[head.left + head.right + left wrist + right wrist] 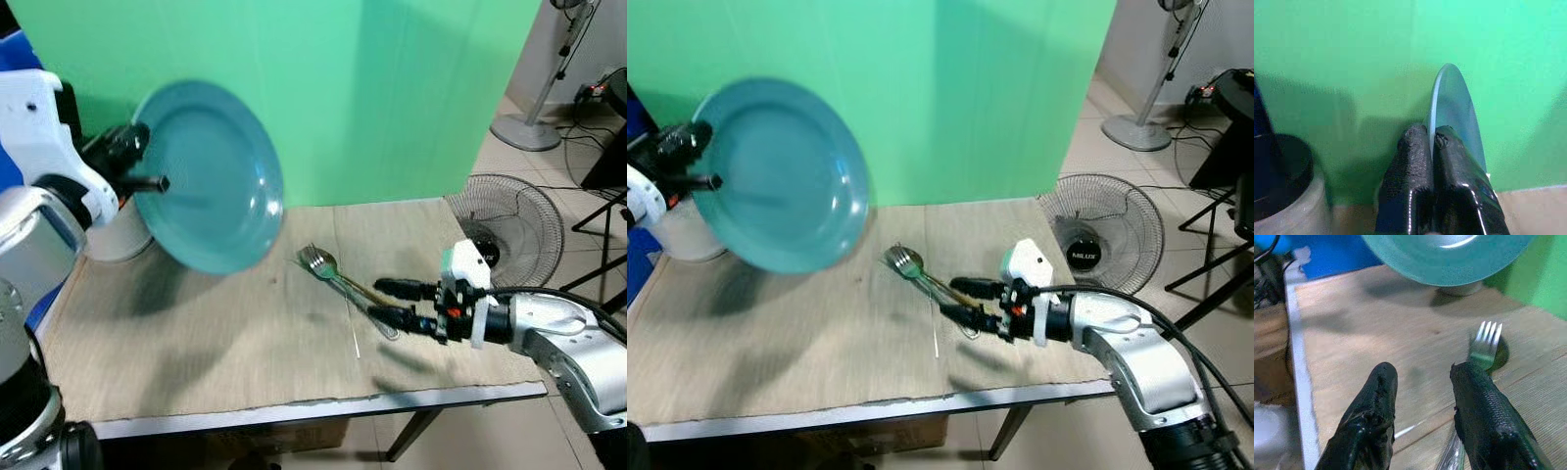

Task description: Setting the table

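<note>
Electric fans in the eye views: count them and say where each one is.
2. One fan lies low on the floor just past the table's right end; one pedestal fan stands further back by the wall. Others could be out of frame.

Big green screen (392, 88) stands behind table (196, 333). Table top covered by tan cloth, thin grey edge at front. Light tiled floor (509, 162) on robot's right. Round fan (509, 227) sits low just beside table. Tall standing fan (549, 88) farther back by pale wall. Black cables (588, 137) on floor near dark stand (602, 211). Something blue (20, 49) at far left.
</note>
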Available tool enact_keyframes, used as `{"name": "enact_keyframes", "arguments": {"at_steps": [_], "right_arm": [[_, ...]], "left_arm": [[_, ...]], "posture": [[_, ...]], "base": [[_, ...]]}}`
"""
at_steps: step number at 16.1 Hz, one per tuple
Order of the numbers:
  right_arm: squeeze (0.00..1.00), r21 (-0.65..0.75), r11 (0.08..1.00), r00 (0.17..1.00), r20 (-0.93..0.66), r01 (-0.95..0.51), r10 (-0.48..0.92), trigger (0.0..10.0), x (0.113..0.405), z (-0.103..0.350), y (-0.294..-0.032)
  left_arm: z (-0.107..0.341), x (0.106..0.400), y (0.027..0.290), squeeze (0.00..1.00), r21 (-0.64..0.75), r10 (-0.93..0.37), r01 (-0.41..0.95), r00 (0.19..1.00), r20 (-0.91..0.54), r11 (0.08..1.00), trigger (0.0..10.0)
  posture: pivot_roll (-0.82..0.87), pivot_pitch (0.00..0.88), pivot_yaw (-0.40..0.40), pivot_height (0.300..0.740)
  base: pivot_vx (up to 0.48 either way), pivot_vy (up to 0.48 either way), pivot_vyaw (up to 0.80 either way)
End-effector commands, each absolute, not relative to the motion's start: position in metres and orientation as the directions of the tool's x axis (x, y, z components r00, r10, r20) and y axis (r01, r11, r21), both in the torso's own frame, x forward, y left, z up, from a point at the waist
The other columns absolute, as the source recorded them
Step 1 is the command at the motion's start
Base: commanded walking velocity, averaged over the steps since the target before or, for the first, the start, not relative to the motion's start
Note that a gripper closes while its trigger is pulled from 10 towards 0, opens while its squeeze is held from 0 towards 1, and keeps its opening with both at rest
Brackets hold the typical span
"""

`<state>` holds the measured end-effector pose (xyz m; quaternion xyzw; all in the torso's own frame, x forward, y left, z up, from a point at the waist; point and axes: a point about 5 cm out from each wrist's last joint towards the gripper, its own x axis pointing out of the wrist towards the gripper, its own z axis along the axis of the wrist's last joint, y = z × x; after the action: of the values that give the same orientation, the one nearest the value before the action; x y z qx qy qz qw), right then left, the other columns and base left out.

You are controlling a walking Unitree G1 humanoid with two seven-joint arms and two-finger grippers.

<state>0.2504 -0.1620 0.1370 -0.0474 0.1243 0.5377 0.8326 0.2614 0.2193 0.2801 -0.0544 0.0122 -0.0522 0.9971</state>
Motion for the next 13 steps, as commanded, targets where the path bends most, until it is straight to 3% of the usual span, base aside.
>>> {"name": "enact_keyframes", "arguments": {"at_steps": [1,3,6,10,13], "right_arm": [[0.0,0.05,0.495,0.472,-0.234,-0.867,0.85,10.0,0.258,0.142,-0.165],[0.0,0.066,0.658,0.65,-0.109,-0.75,0.752,10.0,0.265,0.15,-0.155],[0.0,0.073,0.79,0.793,0.042,-0.609,0.608,10.0,0.259,0.168,-0.145],[0.0,0.148,0.911,0.922,0.097,-0.385,0.374,10.0,0.258,0.175,-0.149],[0.0,0.183,0.929,0.947,0.069,-0.322,0.314,10.0,0.255,0.173,-0.153]], "left_arm": [[0.291,0.258,0.212,0.0,-0.125,-0.152,0.16,0.986,0.07,0.979,0.0],[0.288,0.251,0.188,0.0,-0.151,-0.267,0.297,0.945,0.186,0.943,0.0],[0.282,0.249,0.161,0.0,-0.282,-0.303,0.396,0.897,0.321,0.874,0.0],[0.261,0.25,0.159,0.0,-0.387,-0.227,0.36,0.909,0.349,0.849,0.0],[0.259,0.247,0.155,0.0,-0.414,-0.21,0.375,0.896,0.392,0.829,0.0]], "posture": [[0.01,0.0,0.052,0.74],[0.01,0.0,0.046,0.74],[-0.02,0.0,0.037,0.74],[-0.05,0.0,0.04,0.74],[-0.06,0.0,0.033,0.74]], "base": [[0.0,0.0,0.0],[0.0,0.0,0.0],[0.0,0.0,-0.22],[0.0,0.0,-0.75],[0.0,0.0,-0.76]]}}
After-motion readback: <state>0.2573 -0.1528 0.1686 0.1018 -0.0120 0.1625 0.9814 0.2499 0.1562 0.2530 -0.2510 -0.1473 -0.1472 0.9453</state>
